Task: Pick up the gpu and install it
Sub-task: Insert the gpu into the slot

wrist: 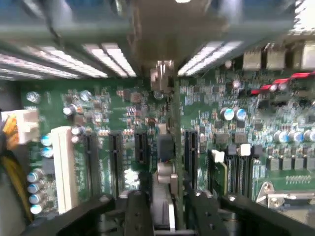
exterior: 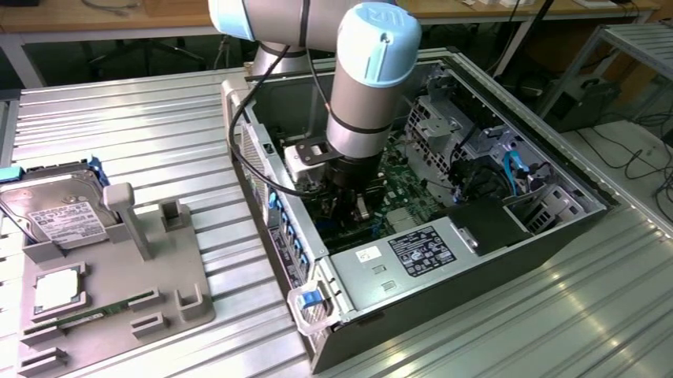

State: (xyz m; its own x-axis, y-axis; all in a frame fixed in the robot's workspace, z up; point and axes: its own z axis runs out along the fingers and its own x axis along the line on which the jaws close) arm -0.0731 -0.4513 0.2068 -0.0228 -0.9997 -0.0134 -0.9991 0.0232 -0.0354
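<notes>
Deep inside the computer case [exterior: 547, 169], jaws clamped on the gpu [wrist: 170, 147], edge-on just above the green board [wrist: 108, 118].

Open PC case [exterior: 547, 236] lying on its side on a ribbed metal table [exterior: 137, 126]. Green motherboard [wrist: 275, 98] inside, with black expansion slots [wrist: 115, 152], one white slot [wrist: 64, 167], round capacitors [wrist: 234, 114], white connector with yellow wires [wrist: 22, 125]. Silver power supply with black label [exterior: 426, 250] at the case's near end, blue cables [exterior: 515, 169] by the drive cage [exterior: 442, 118]. At the exterior view's left, grey parts holder [exterior: 158, 276] carries a silver hard drive with white label [exterior: 58, 213], a CPU [exterior: 58, 287] and a green memory stick [exterior: 100, 311]. Desks and cables in background.
</notes>
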